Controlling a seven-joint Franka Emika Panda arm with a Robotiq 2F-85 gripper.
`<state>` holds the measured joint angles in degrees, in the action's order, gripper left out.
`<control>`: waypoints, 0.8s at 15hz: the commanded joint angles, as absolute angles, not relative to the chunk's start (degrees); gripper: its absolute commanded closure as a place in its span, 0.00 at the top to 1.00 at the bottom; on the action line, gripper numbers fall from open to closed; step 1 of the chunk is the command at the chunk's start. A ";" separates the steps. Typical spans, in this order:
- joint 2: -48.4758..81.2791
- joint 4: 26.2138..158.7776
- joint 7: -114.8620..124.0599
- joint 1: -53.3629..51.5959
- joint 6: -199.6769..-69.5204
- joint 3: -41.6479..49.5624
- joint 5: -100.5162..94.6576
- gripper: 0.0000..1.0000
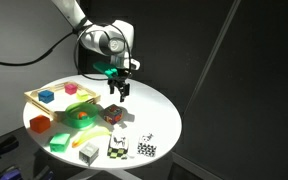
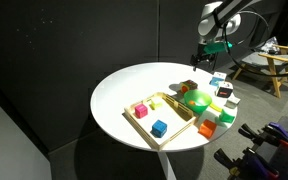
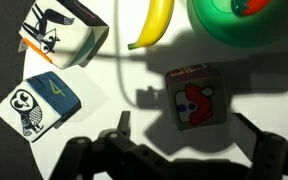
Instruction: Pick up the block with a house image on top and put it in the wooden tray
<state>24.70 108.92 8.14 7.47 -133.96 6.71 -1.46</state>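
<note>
1. In an exterior view the gripper (image 1: 117, 90) hangs spread wide and empty just above the block with a house image on top (image 1: 112, 115), beside the green dish (image 1: 79, 115).
2. In an exterior view the block (image 2: 188, 87) sits apart from the wooden tray (image 2: 144, 129).
3. In the wrist view the block (image 3: 196, 97) lies untouched ahead of the parted fingers (image 3: 94, 155), near a banana (image 3: 156, 25)

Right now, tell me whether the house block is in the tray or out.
Out. The block sits on the white table beside the green dish, apart from the wooden tray.
</note>
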 commanded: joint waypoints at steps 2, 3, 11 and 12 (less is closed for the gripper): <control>26.92 106.60 5.56 7.97 -135.60 6.02 1.18 1.00; 27.38 106.35 5.41 7.96 -136.01 5.95 1.32 1.00; 31.30 104.06 3.46 6.98 -138.81 5.34 0.33 1.00; 31.74 103.84 3.08 6.84 -139.03 5.20 0.31 1.00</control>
<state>30.04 105.92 4.99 6.95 -138.48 5.59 0.45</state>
